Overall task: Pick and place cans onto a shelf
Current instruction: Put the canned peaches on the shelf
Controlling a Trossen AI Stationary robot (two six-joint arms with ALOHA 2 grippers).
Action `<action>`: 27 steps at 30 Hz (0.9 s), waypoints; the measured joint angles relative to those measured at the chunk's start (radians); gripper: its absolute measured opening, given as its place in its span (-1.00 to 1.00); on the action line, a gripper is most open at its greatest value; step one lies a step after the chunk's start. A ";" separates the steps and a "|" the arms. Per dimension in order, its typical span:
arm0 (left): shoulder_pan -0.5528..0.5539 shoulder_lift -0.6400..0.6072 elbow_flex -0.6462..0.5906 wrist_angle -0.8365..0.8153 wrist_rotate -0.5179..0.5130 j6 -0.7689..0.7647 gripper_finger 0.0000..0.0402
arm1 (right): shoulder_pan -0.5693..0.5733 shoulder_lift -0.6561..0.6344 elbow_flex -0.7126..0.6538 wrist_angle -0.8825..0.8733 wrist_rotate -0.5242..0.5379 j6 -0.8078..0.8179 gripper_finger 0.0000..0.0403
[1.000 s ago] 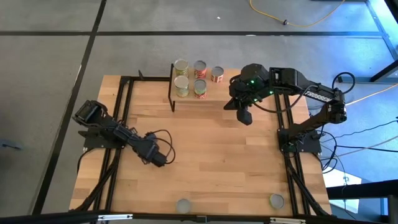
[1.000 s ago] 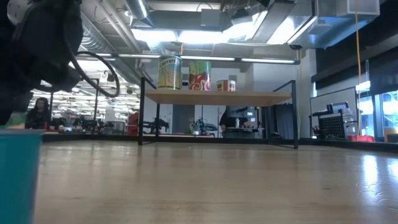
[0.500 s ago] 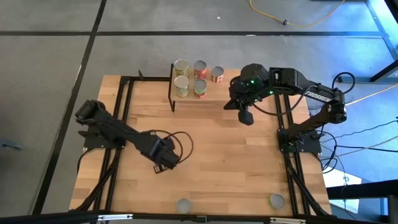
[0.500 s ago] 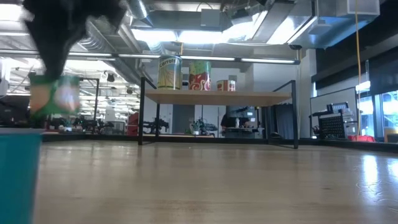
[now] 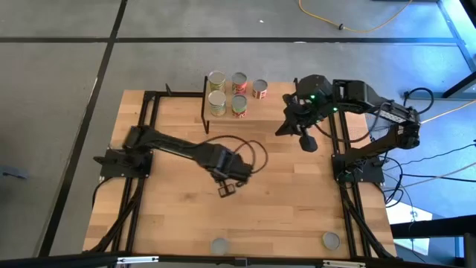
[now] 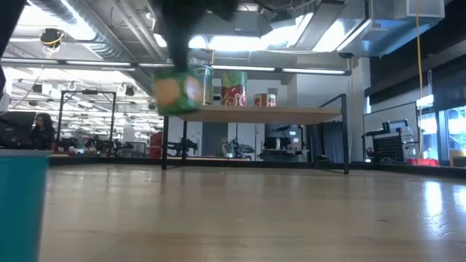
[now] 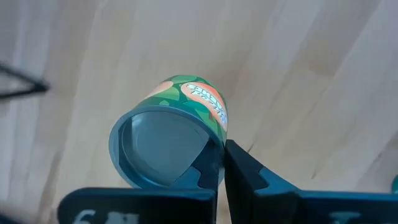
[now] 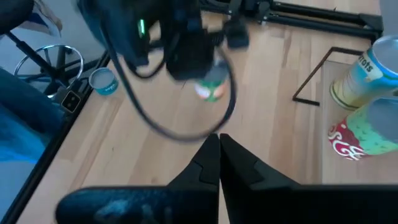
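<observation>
L pincer (image 7: 217, 163) clamps green can (image 7: 177, 134), mid-table, above wood.

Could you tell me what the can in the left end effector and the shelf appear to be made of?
The green can held by the left end effector looks like metal with a dull grey recessed end and a printed paper label. The shelf seems to be a pale wooden board, matte, on thin black legs, probably metal.

My high camera looks straight down on the whole table (image 5: 297, 208). My low one sits at tabletop height, facing the shelf (image 6: 255, 113) and room behind. Each wrist camera looks down close past its fingers; all but the high one show the green can (image 7: 186, 118).
</observation>
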 joint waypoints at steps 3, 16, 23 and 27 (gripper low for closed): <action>0.015 0.109 0.091 0.001 0.045 0.046 -0.99 | 0.000 -0.029 0.000 -0.005 -0.001 -0.028 -0.97; 0.009 0.348 0.222 0.063 0.178 0.111 -0.99 | 0.000 -0.125 0.000 -0.004 -0.030 -0.033 -0.96; 0.013 0.353 0.223 0.091 0.196 0.103 -0.77 | 0.000 -0.131 0.000 -0.005 -0.030 -0.033 -0.96; 0.015 0.353 0.223 0.091 0.255 0.078 -0.73 | 0.000 -0.131 0.000 -0.009 -0.030 -0.035 -0.96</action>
